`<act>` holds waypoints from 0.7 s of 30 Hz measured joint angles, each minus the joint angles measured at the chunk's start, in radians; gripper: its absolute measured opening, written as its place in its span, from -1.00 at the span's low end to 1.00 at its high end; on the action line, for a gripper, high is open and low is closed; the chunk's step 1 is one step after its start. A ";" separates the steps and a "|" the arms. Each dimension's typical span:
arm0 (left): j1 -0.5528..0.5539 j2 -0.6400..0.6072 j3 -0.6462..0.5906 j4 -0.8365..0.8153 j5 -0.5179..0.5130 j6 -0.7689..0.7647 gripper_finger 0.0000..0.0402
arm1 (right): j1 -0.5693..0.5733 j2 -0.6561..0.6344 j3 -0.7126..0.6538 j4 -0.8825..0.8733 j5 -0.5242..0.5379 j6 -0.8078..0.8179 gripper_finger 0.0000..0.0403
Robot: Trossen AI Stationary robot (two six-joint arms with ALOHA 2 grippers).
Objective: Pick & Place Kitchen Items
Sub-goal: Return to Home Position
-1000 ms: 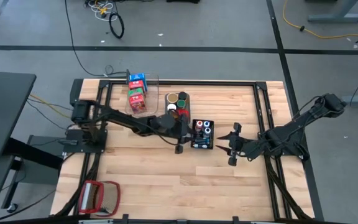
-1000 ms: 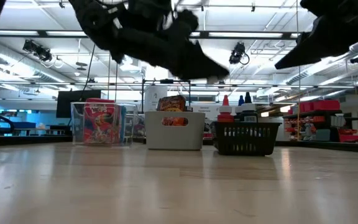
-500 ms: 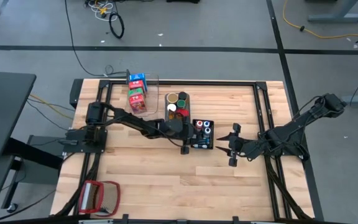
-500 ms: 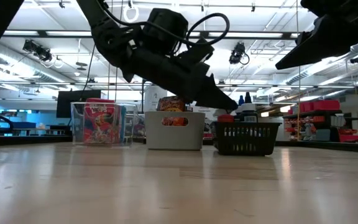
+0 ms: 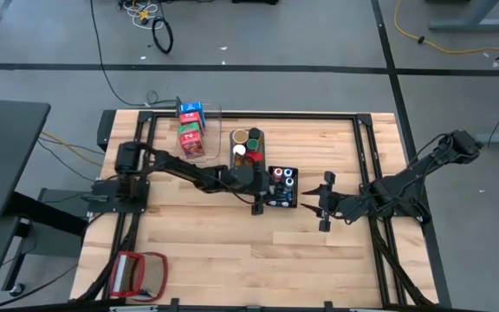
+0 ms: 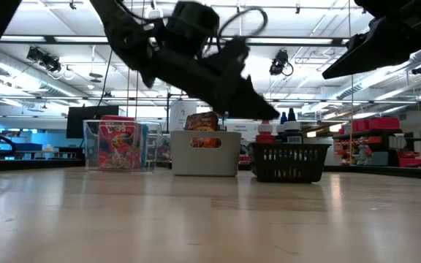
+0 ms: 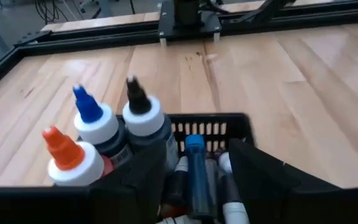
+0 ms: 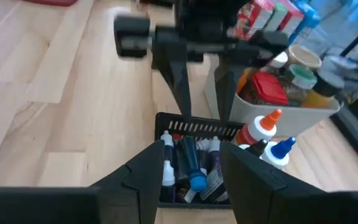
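Wooden table (image 5: 232, 251) inside a black rail frame, workshop floor all round.

Contents, all binned: bottles (image 7: 89, 112) in the black bin (image 6: 287, 164), three upright with orange, blue and black caps, others lying flat; jars (image 5: 248, 137) in the grey bin (image 6: 203, 162); cartons (image 5: 191, 130) in the clear bin (image 5: 219, 130).

Arms: left gripper (image 5: 257, 205) hangs over the black bin, fingers parted, holding nothing. The right gripper (image 5: 322, 202) waits on the bin's far side, near but apart, partly open and empty.

Step in hand, by judgement: sorting done, left arm due home. Next move calls for lifting clear, then folding back toward its base.

Obstructions: black bin at the fingertips, grey bin close under the forearm. A red-framed object (image 5: 139, 270) lies well apart.
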 joint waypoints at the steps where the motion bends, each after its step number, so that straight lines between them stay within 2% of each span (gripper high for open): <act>1: -0.005 -0.024 0.000 -0.027 -0.007 -0.002 -0.07 | 0.000 0.000 0.000 0.006 0.001 -0.023 -0.18; 5: -0.021 -0.158 0.000 -0.184 -0.088 -0.055 -0.13 | 0.000 0.000 0.000 0.100 0.072 -0.186 -0.18; 9: -0.035 -0.345 0.000 -0.416 -0.208 -0.029 -0.19 | 0.000 0.000 0.000 0.297 0.209 -0.319 -0.18; 12: -0.053 -0.489 0.000 -0.544 -0.277 -0.026 -0.22 | 0.000 0.000 0.000 0.421 0.273 -0.391 -0.18; 17: -0.094 -0.701 0.000 -0.681 -0.290 -0.003 -0.25 | 0.000 0.000 0.000 0.485 0.277 -0.474 -0.18; 21: -0.121 -0.839 0.000 -0.805 -0.318 -0.004 -0.25 | 0.000 0.000 0.000 0.531 0.280 -0.455 -0.18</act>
